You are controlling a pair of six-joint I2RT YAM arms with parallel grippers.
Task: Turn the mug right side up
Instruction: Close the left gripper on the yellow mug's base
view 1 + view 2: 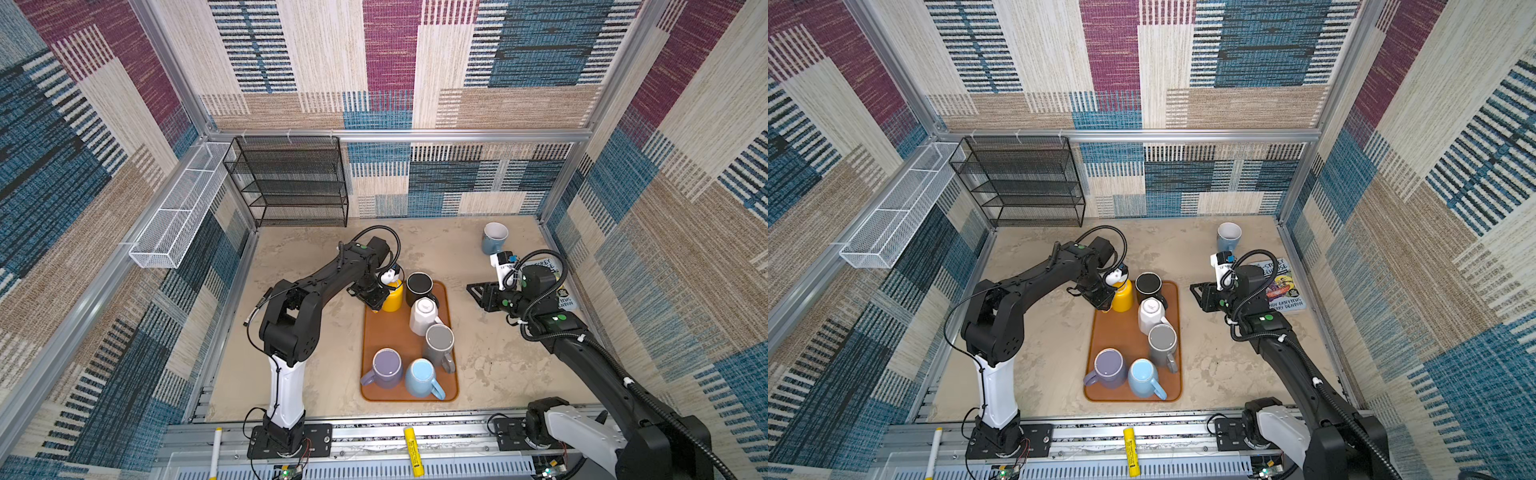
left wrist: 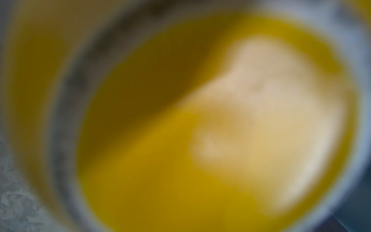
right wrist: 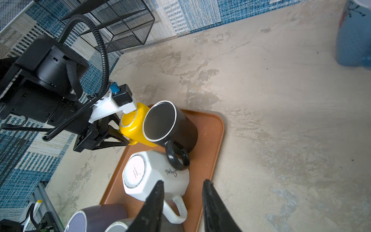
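Over on the left of the tabletop, the left gripper (image 3: pixel 127 141) sits at the far left corner of a flat orange-brown tray with rounded corners (image 1: pixel 386 332). Its black fingers lie on either side of the handle of a glossy yellow ceramic mug (image 1: pixel 394 297), but I cannot tell whether they clamp it. That mug stands on the tray, ringed base up, just beside an inverted black cylindrical mug (image 1: pixel 419 286). A white faceted mug (image 1: pixel 424 316) stands nearer, also base up. Further right, the right gripper (image 3: pixel 183 181) hovers beside the tray, jaws apart and empty.
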